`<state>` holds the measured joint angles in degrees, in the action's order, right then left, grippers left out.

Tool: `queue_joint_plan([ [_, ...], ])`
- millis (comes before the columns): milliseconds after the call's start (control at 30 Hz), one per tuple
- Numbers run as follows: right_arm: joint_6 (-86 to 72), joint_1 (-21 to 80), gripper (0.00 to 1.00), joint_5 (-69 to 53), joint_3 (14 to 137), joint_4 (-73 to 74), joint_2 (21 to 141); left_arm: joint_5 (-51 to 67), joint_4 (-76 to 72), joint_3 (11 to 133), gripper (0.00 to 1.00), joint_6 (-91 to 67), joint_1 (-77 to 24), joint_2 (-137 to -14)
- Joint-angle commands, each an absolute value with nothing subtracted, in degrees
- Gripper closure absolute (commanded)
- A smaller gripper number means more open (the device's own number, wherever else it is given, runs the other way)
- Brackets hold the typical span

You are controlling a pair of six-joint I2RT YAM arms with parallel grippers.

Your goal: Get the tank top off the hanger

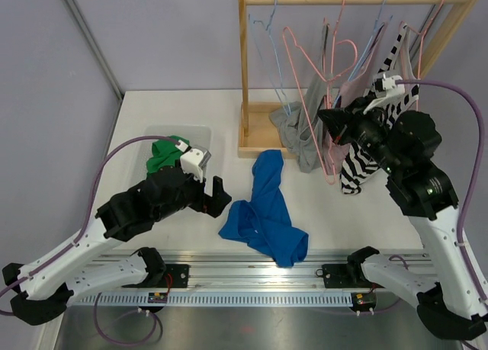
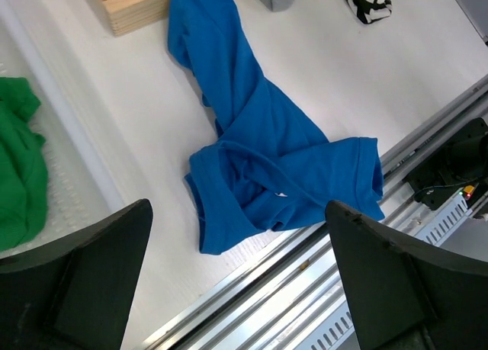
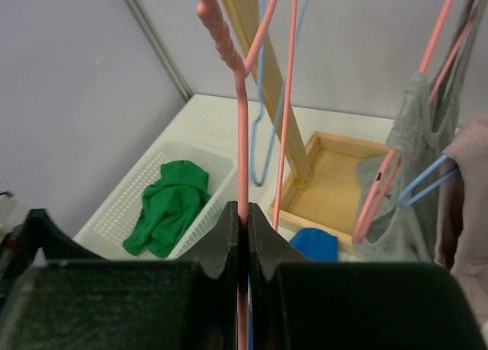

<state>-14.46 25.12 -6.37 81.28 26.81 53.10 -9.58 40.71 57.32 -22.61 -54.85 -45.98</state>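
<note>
Tank top [image 1: 267,220] lies loose; left pincer [image 2: 236,213] gapes empty, right pincer [image 3: 244,220] clamps pink hanger [image 3: 242,136].

Seen from above, the tank top [image 1: 267,213] lies on the table [image 1: 183,106] just behind the front rail [image 1: 252,262], the basket [image 1: 191,127] holding another garment [image 1: 162,156] at its ten o'clock, the rack [image 1: 245,75] with hung clothes [image 1: 305,140] at its one o'clock.

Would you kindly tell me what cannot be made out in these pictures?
- Right wrist view: the bit of pink hanger inside the right gripper, hidden by its shut jaws.
- Left wrist view: green garment, cut off by the left edge.
- Top view: striped top, partly behind the right arm.
</note>
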Motion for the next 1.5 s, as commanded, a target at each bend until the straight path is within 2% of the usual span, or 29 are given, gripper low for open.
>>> queue_joint_plan([
  [0, -11.5, 25.1, 1.0, -0.9, 86.1, 28.9, 56.2, -13.4, 42.5, 59.3, 0.01, -21.0, -54.9, -44.4],
  [333, -10.1, 25.1, 1.0, 4.3, 103.4, 32.8, 75.4, -14.2, 43.9, 60.0, 0.01, -21.6, -54.9, -43.9],
  [900, -6.4, 25.3, 1.0, 8.8, 133.2, 38.8, 100.5, -13.6, 43.9, 59.1, 0.01, -23.1, -54.9, -42.8],
  [1133, -6.1, 29.0, 1.0, 14.4, 134.1, 38.9, 104.7, -13.3, 43.6, 58.4, 0.01, -23.4, -54.9, -43.2],
  [1467, -6.6, 31.6, 1.0, 16.4, 138.3, 40.4, 108.8, -12.8, 43.2, 58.1, 0.01, -23.7, -54.9, -43.6],
])
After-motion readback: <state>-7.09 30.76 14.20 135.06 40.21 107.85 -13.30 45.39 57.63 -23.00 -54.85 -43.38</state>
